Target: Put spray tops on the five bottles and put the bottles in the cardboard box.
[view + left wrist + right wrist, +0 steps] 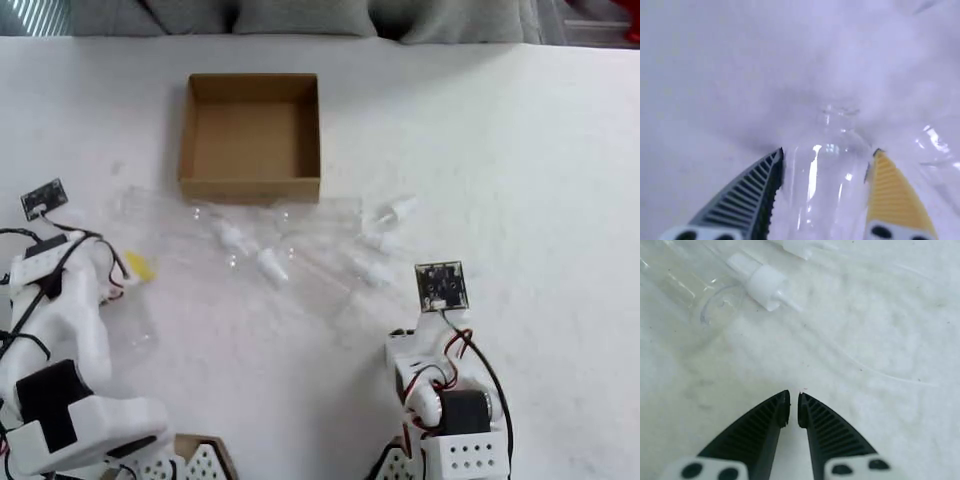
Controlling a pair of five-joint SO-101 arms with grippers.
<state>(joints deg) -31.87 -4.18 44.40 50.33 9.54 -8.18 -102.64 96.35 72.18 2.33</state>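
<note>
partly cropped bottle [826, 192] in left hand [829, 151]

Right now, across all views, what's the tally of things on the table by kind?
Cardboard box: 1
White spray tops: 5
Arms: 2
Clear bottle: 1 sure, between the left jaws; the others are too faint to count
Total: 9 counted
</note>
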